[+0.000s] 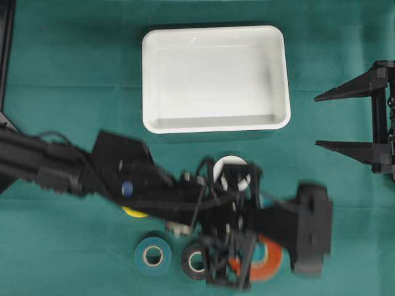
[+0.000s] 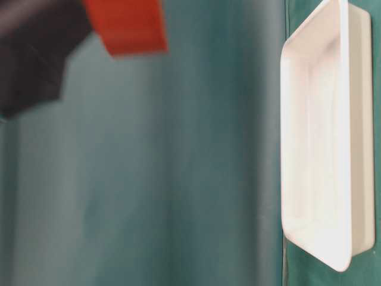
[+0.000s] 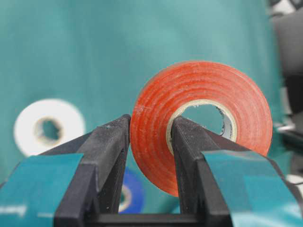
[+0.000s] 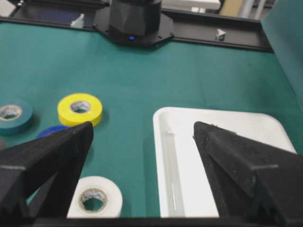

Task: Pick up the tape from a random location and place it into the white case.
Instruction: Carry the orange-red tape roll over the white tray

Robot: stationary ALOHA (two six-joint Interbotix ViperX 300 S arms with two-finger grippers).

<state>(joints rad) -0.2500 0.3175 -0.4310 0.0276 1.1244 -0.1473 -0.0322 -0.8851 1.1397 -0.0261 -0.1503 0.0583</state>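
**Orange tape pinched, case empty**

The white case lies beyond the left gripper, which pinches the orange tape roll through its rim. The right gripper is spread wide beside the case.

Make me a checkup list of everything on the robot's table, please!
Surface: green cloth covering the table.
Job's things: white case, nothing in it; orange tape clamped in the left gripper, one finger through its hole.
Clutter: white tape, yellow tape, teal tape, black tape, blue tape all lying flat on the cloth.
Grippers: left shut on the orange roll; right gripper wide open, holding nothing, beside the case.
Cables: black wires along the left arm.
Surroundings: black frame at the table's edge.
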